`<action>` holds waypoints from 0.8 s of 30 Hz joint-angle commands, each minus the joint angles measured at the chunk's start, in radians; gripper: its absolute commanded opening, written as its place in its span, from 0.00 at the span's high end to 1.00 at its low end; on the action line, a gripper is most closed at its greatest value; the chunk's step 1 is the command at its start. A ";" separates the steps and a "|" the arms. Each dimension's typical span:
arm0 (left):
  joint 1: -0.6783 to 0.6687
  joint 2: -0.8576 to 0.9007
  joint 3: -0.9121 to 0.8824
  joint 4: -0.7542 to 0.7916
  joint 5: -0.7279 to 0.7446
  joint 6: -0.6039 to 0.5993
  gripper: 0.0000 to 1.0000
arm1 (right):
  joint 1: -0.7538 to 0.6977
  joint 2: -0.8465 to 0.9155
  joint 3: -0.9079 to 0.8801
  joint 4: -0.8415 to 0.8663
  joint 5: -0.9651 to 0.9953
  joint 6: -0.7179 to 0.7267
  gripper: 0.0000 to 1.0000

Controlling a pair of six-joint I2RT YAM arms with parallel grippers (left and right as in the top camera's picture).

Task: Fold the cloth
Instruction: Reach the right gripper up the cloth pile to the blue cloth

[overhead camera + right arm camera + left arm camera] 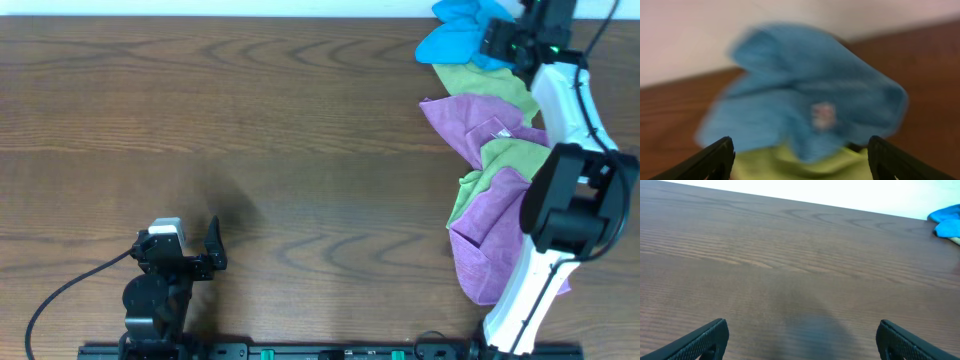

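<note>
The sky-blue cloth (pixel 455 30) lies crumpled at the far right back of the table, on top of a lime-green cloth. In the right wrist view it (pixel 805 100) fills the middle, blurred, with its small white tag facing the camera. A corner of it shows in the left wrist view (pixel 946 221). My right gripper (pixel 497 38) is open just beside the blue cloth, with its fingers (pixel 800 162) spread over the green cloth below it. My left gripper (pixel 212 248) is open and empty near the front left, above bare wood (pixel 802 337).
A pile of lime-green cloths (pixel 490 85) and purple cloths (pixel 490 215) runs down the right side of the table under my right arm. The wooden table top (pixel 220 120) stretches to the left. The table's far edge is right behind the blue cloth.
</note>
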 commanded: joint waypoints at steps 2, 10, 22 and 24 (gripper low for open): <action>0.006 -0.006 -0.022 -0.005 0.002 0.006 0.04 | -0.016 0.068 -0.002 0.013 -0.030 0.026 0.14; 0.006 -0.006 -0.022 -0.005 0.002 0.006 0.05 | -0.015 0.164 -0.002 0.110 -0.064 0.049 0.27; 0.006 -0.006 -0.022 -0.005 0.002 0.006 0.05 | -0.013 0.175 0.032 0.169 -0.163 0.074 0.99; 0.006 -0.006 -0.022 -0.005 0.002 0.006 0.05 | -0.006 0.175 0.053 0.161 -0.216 0.075 0.99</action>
